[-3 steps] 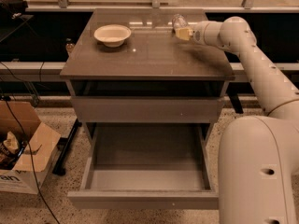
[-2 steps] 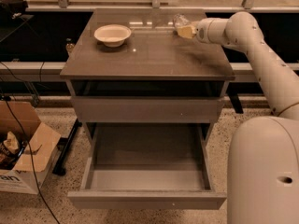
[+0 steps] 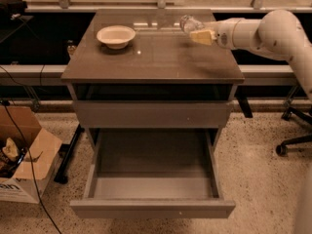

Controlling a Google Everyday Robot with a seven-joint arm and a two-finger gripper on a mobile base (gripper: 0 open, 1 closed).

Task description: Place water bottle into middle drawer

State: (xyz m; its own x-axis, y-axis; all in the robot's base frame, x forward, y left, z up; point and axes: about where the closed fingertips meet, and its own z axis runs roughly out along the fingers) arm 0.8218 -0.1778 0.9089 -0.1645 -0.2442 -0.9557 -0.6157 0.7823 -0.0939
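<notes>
A grey cabinet with a flat top stands on a speckled floor, seen from the front and slightly above. A white robot arm reaches in from the right, over the back right corner of the top. At its end, the gripper is clenched on the water bottle, a small clear bottle that juts out to the left of the yellowish fingers. The bottle appears to be held just above the cabinet top, though whether it touches the surface is hard to tell. A white bowl sits on the back left part of the top, well apart from the bottle.

Below the top is a dark open gap, then a closed plain grey drawer front. Under that, the middle drawer is pulled out towards the viewer, a wide, shallow grey box. The bottle is well above it.

An open cardboard box sits on the floor to the left.
</notes>
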